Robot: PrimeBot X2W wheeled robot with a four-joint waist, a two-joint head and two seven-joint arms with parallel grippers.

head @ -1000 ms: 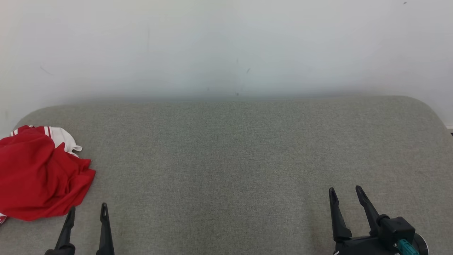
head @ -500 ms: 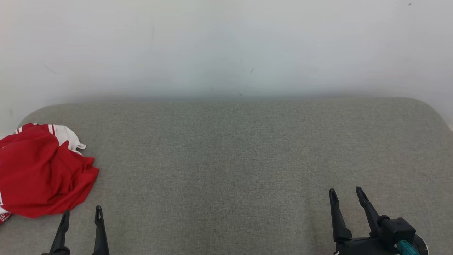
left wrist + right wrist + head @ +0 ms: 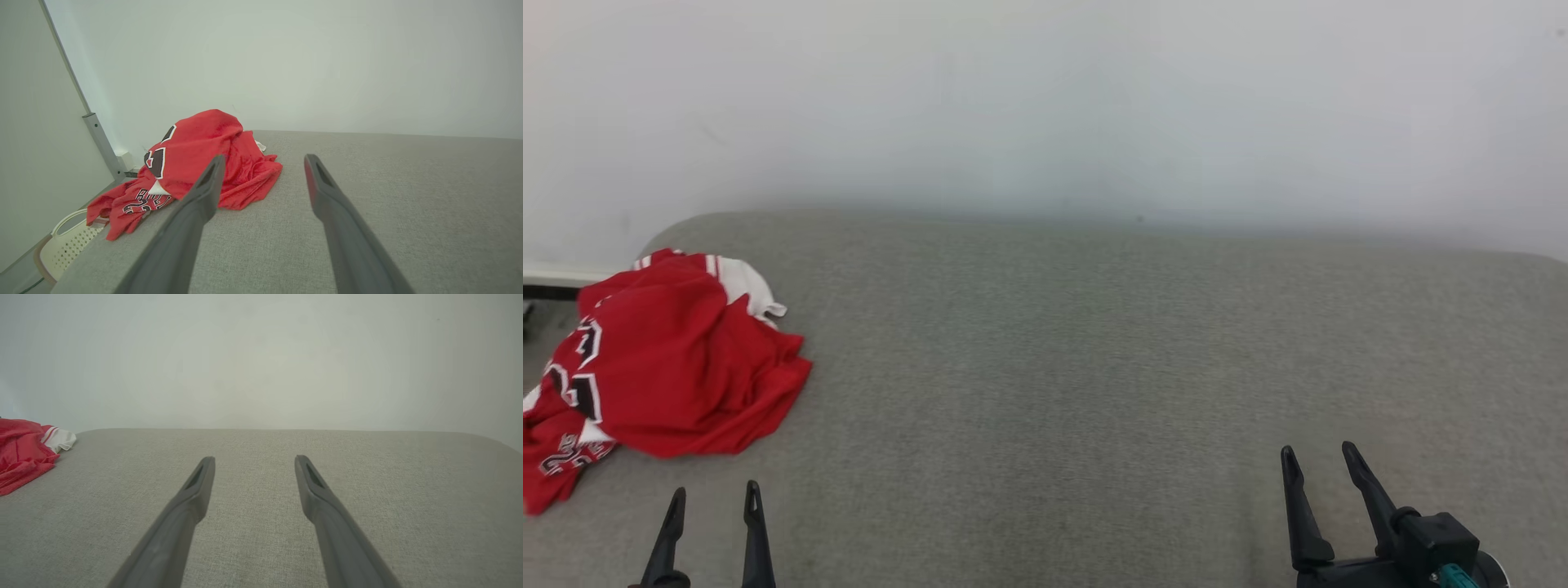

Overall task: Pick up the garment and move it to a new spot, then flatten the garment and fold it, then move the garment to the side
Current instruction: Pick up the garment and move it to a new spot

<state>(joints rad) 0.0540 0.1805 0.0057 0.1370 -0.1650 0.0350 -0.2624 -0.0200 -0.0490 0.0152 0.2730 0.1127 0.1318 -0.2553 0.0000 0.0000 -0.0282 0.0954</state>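
Both jaws spread, empty; red garment (image 3: pixel 678 367) crumpled far left.

A red jersey (image 3: pixel 678 367), trimmed in white and marked with black, white-edged numerals, is seen crumpled in a heap at the left of the head view, one end draped over the edge of the grey cushion (image 3: pixel 1094 367).

jersey: red basketball jersey (image 3: pixel 212 139), crumpled heap, black-and-white number and lettering, at the left edge of the grey fabric cushion (image 3: pixel 388 196)
left gripper (image 3: pixel 264 158): fingers spread, nothing between, jersey ahead-left
below edge: white perforated basket (image 3: pixel 61 245)
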